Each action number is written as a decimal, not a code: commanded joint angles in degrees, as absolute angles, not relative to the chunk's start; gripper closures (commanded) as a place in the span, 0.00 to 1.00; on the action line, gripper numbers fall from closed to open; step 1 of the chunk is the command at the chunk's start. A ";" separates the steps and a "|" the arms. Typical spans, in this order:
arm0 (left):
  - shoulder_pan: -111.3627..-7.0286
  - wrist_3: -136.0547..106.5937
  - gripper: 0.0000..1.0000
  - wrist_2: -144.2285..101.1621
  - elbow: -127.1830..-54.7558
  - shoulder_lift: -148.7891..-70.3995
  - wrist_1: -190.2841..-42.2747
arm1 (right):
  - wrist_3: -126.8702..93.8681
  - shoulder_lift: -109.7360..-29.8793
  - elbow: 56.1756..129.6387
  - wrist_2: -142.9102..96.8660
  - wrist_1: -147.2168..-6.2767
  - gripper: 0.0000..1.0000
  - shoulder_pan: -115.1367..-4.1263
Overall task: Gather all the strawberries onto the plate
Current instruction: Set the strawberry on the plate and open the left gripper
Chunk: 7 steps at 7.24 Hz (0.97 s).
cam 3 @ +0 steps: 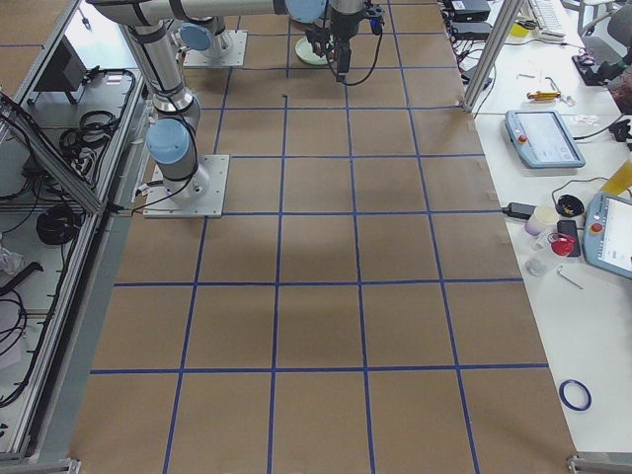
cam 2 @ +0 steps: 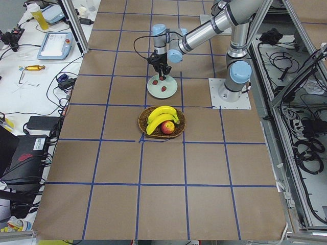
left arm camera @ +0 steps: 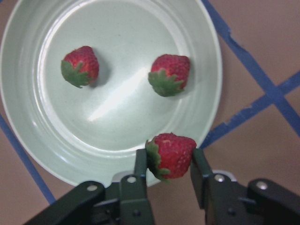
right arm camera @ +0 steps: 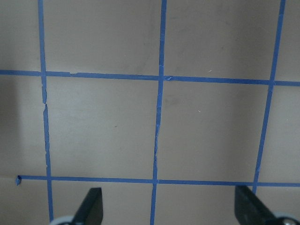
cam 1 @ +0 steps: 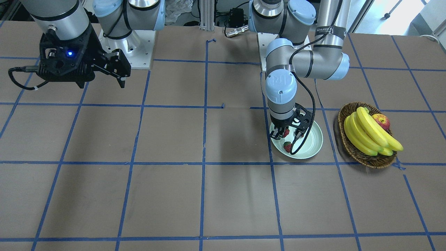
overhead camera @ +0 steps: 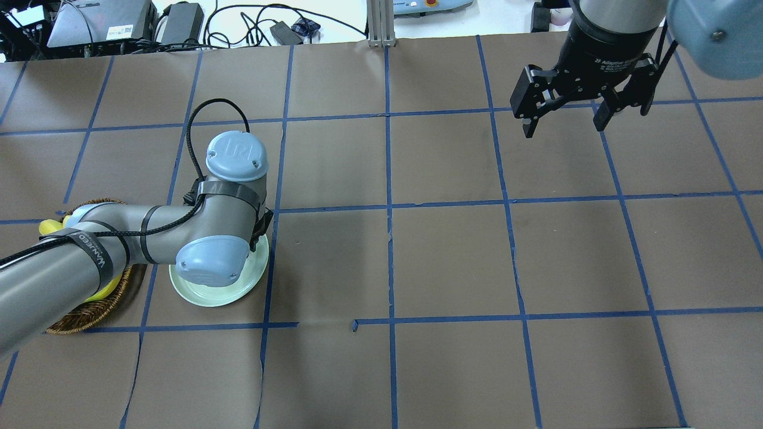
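The pale green plate (left arm camera: 117,108) fills the left wrist view, with two strawberries lying in it, one on the left (left arm camera: 80,65) and one right of centre (left arm camera: 169,74). My left gripper (left arm camera: 168,161) is opening around a third strawberry (left arm camera: 171,154) over the plate's near rim. In the front view the left gripper (cam 1: 287,134) sits low over the plate (cam 1: 312,141), with a strawberry (cam 1: 287,146) beside it. My right gripper (overhead camera: 563,122) is open and empty, high over bare table, far from the plate. In the overhead view the left arm covers most of the plate (overhead camera: 217,292).
A brown wicker basket (cam 1: 348,146) with a bunch of bananas (cam 1: 369,134) and a red-yellow apple (cam 1: 381,121) stands close beside the plate, on the side away from the table's middle. The table is brown paper with blue tape grid lines.
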<state>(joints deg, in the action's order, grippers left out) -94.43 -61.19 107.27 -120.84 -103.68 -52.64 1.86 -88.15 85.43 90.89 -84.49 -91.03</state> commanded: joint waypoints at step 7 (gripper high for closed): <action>-100.30 -51.74 0.00 94.95 -88.36 -99.42 -80.81 | 1.93 -88.07 85.43 90.88 -84.11 0.00 -91.05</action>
